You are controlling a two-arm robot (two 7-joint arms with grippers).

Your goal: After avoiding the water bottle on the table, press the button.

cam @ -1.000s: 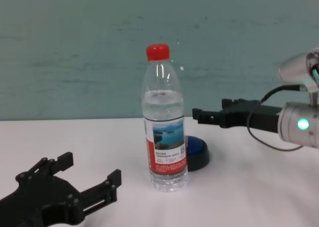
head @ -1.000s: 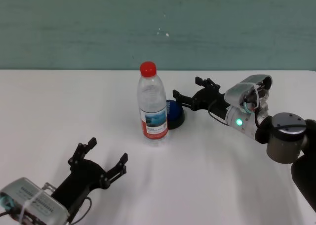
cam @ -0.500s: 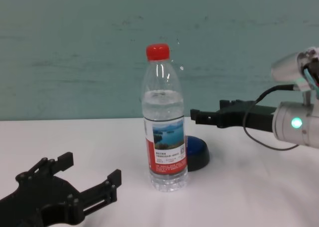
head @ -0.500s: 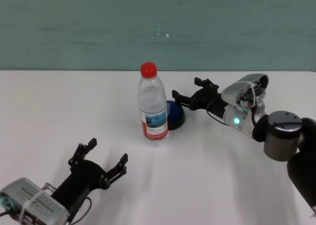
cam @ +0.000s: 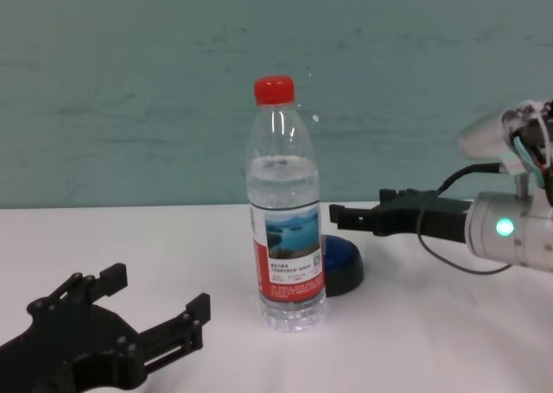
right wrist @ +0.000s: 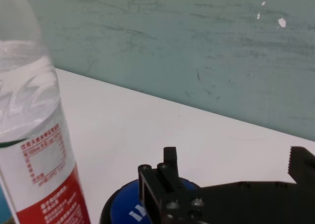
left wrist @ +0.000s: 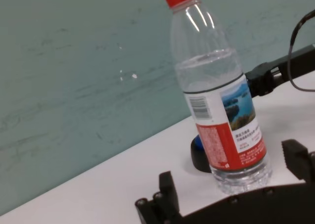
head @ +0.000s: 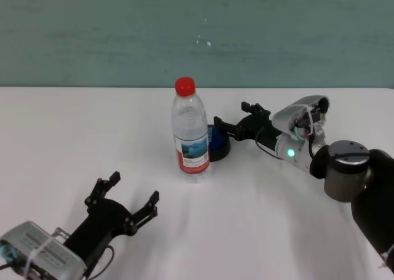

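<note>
Two claws are mine, and both show in the head view. My right claw (head: 231,127) is in the middle right of the frame, with its fingers spread open. It reaches in from the right side, low over the worktop (head: 277,231), and its near finger tip is right above the button (head: 218,146). I cannot tell if it touches the blue top.

That button sits in the middle of the frame, just beside the water bottle (head: 190,131) and partly behind it. The bottle stands upright, red cap on top, just left of the button. In the chest view the bottle (cam: 286,220) covers the left part of the button (cam: 342,263), so it blocks the way from the front left.

My left claw (head: 123,203) rests at the lower left of the frame, fingers open, holding nothing, well apart from the bottle.

Lots of bare white worktop lies all around. Its far edge meets a green wall (head: 92,34) across the top of the frame.
</note>
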